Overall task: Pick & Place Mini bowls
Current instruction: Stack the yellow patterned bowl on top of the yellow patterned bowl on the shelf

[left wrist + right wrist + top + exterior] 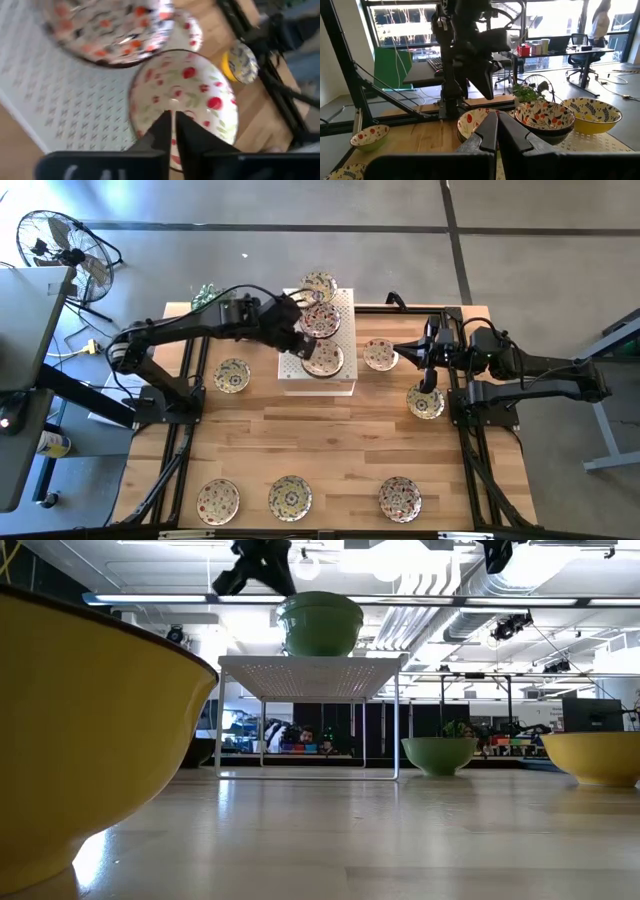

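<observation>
Sitting on the white perforated rack [318, 345] are three mini bowls; the nearest one, the cherry-patterned bowl [322, 359], has the left gripper [300, 340] at its rim, fingers [167, 132] nearly together, though a grip on the rim cannot be confirmed. Just beyond that gripper lie the other two rack bowls [320, 320]. Past the rack, the right gripper [408, 350] hovers with fingers narrow beside a bowl on the table [380, 354]. More bowls [290, 497] dot the wooden table [330, 440].

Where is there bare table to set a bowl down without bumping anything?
Free: the wide wooden middle of the table, between the white perforated stand and the front row of three bowls. Crowded: the stand top, with three bowls and the left gripper.
</observation>
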Tool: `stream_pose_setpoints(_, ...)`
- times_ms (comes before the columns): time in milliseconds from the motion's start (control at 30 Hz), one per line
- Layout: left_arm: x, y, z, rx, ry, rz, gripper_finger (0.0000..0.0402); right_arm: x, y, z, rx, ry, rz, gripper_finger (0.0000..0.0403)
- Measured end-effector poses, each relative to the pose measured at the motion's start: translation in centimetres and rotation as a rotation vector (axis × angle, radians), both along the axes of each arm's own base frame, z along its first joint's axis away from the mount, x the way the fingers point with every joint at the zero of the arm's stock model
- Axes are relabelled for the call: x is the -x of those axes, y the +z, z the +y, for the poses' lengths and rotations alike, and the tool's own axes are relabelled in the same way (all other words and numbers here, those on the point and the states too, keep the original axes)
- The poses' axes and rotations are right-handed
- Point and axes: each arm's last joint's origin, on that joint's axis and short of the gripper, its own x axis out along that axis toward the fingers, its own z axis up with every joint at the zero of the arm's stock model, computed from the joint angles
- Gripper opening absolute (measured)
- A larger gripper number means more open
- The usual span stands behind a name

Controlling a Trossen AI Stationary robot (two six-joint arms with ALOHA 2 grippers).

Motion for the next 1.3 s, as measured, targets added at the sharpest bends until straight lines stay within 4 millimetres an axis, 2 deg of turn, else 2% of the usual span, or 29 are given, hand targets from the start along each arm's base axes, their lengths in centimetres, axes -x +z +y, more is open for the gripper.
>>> stream_pose_setpoints(133,-0.1,1.5,-0.5,-0.123,-0.091,-0.102,0.0017,0.0,0.0,-0.1,-0.005,-0.025,0.002,0.0000)
stream_pose_setpoints(367,-0.4,2.4,-1.5,-0.291,-0.199,-0.172,0.0005,0.0,-0.1,-0.1,-0.019,-0.043,0.005,0.0000)
stream_pose_setpoints(567,-0.6,0.8,-1.6,-0.325,-0.233,-0.265,0.0002,0.1,-0.5,-0.2,-0.069,-0.089,0.031,0.0000)
stream_pose_setpoints(633,0.4,0.1,-1.8,-0.314,-0.245,-0.265,0.0001,0.1,-0.7,-0.3,-0.103,-0.114,0.050,0.0000)
stream_pose_setpoints(733,0.8,0.0,-1.9,-0.346,-0.231,-0.377,0.0001,0.2,-1.3,-0.4,-0.168,-0.148,0.093,0.0000)
stream_pose_setpoints(800,2.4,-1.2,-2.1,-0.332,-0.238,-0.323,0.0001,0.2,-1.7,-0.4,-0.218,-0.158,0.123,0.0000)
stream_pose_setpoints(867,2.9,-1.2,-2.2,-0.369,-0.226,-0.392,0.0001,0.3,-2.2,-0.4,-0.265,-0.171,0.168,0.0000)
stream_pose_setpoints(933,4.2,-2.1,-2.2,-0.376,-0.213,-0.390,0.0000,0.4,-2.5,-0.4,-0.308,-0.202,0.232,0.0000)
stream_pose_setpoints(1100,7.1,-3.2,-1.4,-0.406,-0.193,-0.464,0.0000,0.4,-2.5,-0.3,-0.398,-0.301,0.364,0.0000)
stream_pose_setpoints(1167,8.4,-4.3,-0.7,-0.400,-0.163,-0.425,0.0000,0.2,-2.6,-0.1,-0.450,-0.323,0.423,0.0000)
stream_pose_setpoints(1300,10.0,-5.2,0.4,-0.396,-0.117,-0.432,0.0000,-0.4,-2.8,0.4,-0.521,-0.356,0.545,0.0000)
